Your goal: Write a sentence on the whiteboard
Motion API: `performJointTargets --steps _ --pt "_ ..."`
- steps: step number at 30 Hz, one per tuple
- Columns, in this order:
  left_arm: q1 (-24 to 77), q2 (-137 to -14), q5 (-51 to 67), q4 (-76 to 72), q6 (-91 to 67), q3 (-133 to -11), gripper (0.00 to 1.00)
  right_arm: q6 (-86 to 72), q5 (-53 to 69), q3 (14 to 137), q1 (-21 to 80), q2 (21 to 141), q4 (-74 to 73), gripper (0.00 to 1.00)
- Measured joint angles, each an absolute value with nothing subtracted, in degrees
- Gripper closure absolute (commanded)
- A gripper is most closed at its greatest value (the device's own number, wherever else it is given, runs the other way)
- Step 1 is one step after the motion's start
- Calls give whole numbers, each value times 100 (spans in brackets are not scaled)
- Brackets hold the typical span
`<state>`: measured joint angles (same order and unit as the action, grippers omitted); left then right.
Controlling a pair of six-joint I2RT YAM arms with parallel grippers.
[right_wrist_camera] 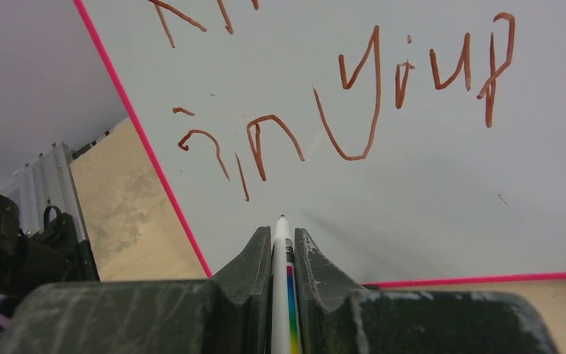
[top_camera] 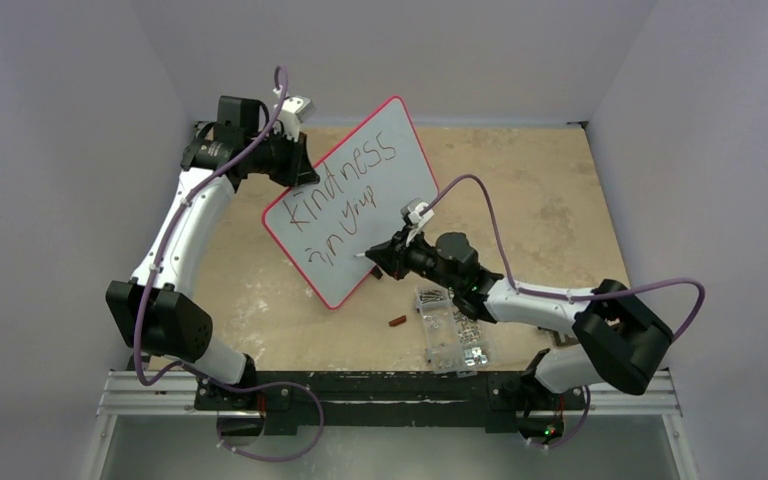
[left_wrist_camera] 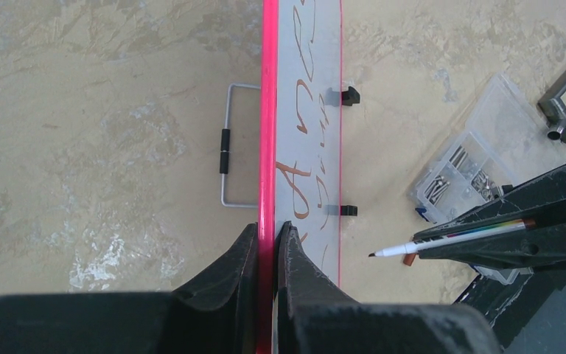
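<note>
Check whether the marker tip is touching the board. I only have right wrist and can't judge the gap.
Observer: No. Left wrist shows the marker with its tip off the whiteboard, a gap between them.
Operator: What holds the board up?
Observer: The left gripper is shut on its pink rim, on the upper left edge in the top view.
Operator: Is line one complete?
Observer: Top view shows the sentence as "Kindness" in full above what looks like "in yiup", with no third line.
</note>
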<state>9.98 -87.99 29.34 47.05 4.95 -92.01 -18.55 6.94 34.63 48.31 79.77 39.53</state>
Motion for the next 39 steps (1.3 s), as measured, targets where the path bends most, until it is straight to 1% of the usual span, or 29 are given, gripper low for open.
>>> performJointTargets --steps 15,30,39 --pt "939 -8805 2958 4727 403 -9198 100 -1686 858 3444 4912 8243 4335 100" --pt "904 -8805 2965 4722 399 -9177 100 -1680 746 4128 4919 8932 4331 100" --pt "762 -8809 3041 4718 357 -9122 100 -1669 703 4209 4919 9105 4340 100"
